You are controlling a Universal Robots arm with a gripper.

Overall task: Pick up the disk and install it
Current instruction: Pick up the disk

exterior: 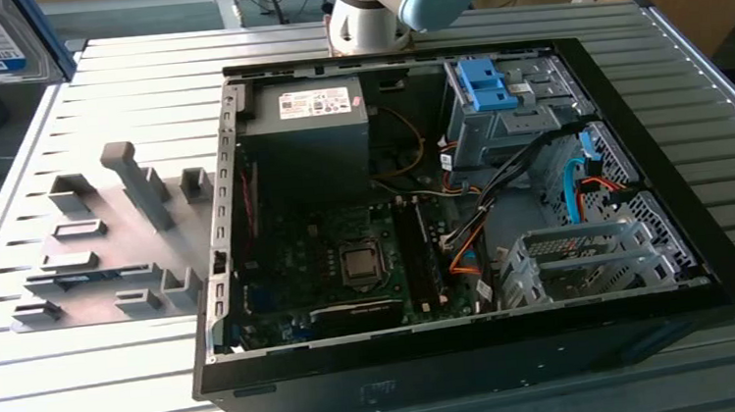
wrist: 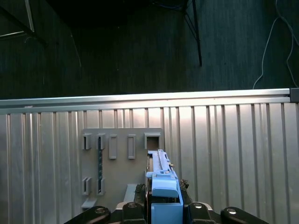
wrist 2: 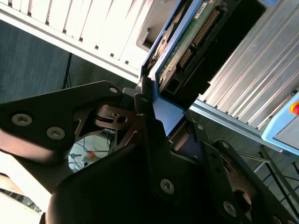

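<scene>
Disk (wrist 2: 187, 42) is held off ribbed table (wrist: 233, 154), clamped at blue bracket by closed gripper (wrist 2: 166, 116), beyond grey slotted plate (wrist: 119, 168). Drive is judged rigid, fairly heavy, shock-sensitive; bracket edges are best gripped, exposed circuit board left untouched.

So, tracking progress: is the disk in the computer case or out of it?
Out: the gripper is shut on the disk, above the slatted table, outside the case.
</scene>
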